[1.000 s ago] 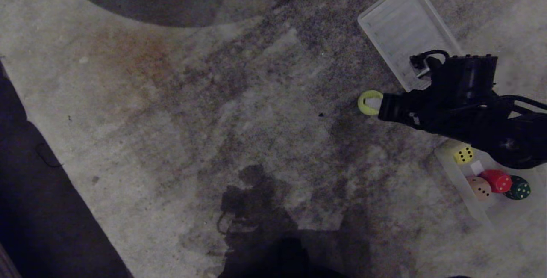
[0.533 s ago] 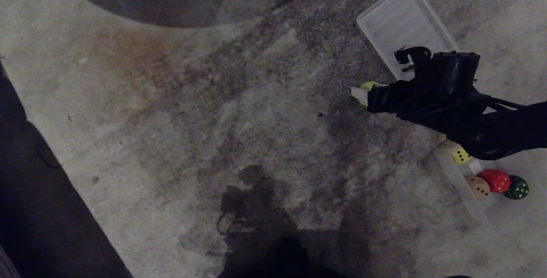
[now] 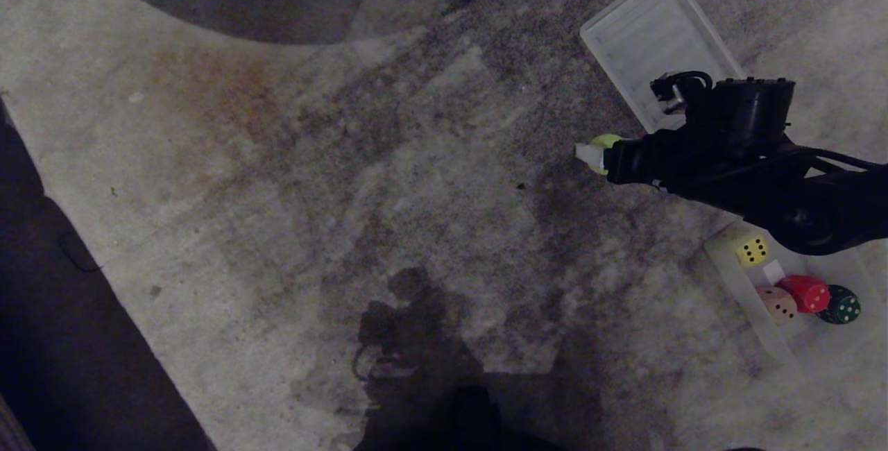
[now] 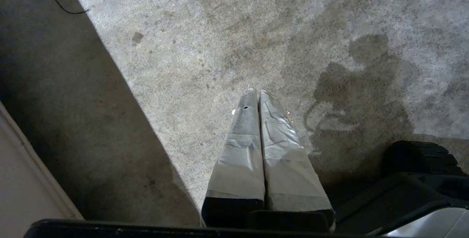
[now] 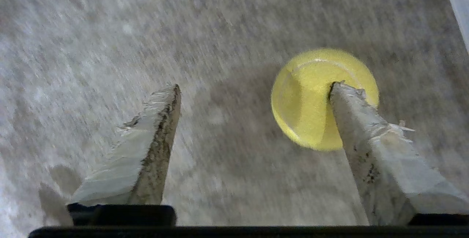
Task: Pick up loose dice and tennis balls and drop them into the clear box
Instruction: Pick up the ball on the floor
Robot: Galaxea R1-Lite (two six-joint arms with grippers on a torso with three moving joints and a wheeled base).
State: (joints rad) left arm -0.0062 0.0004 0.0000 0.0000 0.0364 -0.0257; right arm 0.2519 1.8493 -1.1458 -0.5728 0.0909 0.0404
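the right claw [image 5: 253, 84] hangs spread wide over the carpet [image 3: 312, 180], gripping nothing, with the tennis ball [image 5: 311, 99] off-centre under one finger [image 5: 366, 131], not between the pair. closing from here would likely clip the ball and send it rolling away. in the head view the ball [image 3: 605, 140] lies at about ten o'clock from the clear box [image 3: 728, 270]. the left claw [image 4: 257, 95] is parked, pressed together.

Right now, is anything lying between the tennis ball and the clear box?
Head view: only stained carpet lies between the tennis ball and clear box, with the right arm reaching over that stretch.
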